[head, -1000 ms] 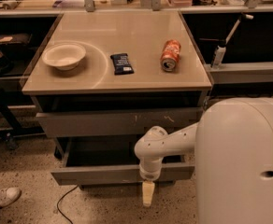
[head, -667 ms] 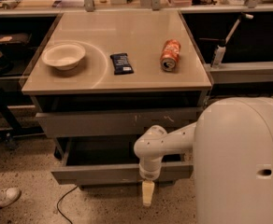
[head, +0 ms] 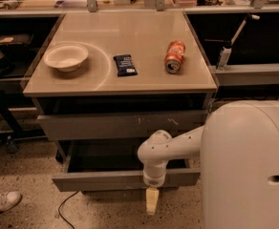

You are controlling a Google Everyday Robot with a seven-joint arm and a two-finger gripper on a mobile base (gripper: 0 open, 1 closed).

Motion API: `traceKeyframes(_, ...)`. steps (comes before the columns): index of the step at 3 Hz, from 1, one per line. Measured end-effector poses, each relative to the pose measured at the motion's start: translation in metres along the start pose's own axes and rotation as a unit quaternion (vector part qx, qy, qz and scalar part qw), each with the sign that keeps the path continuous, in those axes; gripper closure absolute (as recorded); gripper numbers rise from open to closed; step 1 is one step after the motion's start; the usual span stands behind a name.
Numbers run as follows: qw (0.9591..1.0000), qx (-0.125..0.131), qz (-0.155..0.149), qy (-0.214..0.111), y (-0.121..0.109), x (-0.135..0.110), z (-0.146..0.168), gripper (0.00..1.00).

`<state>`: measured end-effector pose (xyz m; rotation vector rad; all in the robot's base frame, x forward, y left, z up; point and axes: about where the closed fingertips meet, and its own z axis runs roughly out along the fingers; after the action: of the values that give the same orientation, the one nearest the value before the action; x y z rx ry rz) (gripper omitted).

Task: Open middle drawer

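Observation:
The middle drawer (head: 106, 180) is the wide, shallow grey drawer low on the cabinet. It stands pulled out towards me, and its dark inside (head: 106, 156) shows behind the flat front. My gripper (head: 151, 200) hangs from the white wrist (head: 155, 151), pointing down. It is just in front of the drawer's front, right of its middle, with its tip below the front's lower edge. My white arm and body (head: 247, 166) fill the lower right.
Above is a larger grey drawer front (head: 125, 124) with white scuffs, slightly out. On the tabletop (head: 144, 32) lie a white bowl (head: 66, 57), a dark snack bag (head: 125, 64) and an orange can (head: 174, 56). A shoe (head: 3, 202) and a cable (head: 65, 206) are on the floor at left.

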<state>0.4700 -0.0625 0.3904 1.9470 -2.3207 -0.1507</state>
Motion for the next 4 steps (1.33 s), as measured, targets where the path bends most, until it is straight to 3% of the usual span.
traceKeyframes(2, 1.0000, -0.005, 0.004, 0.002, 0.008, 0.004, -0.001, 0.00)
traceKeyframes(4, 0.9996, -0.020, 0.020, 0.004, 0.035, 0.017, 0.002, 0.00)
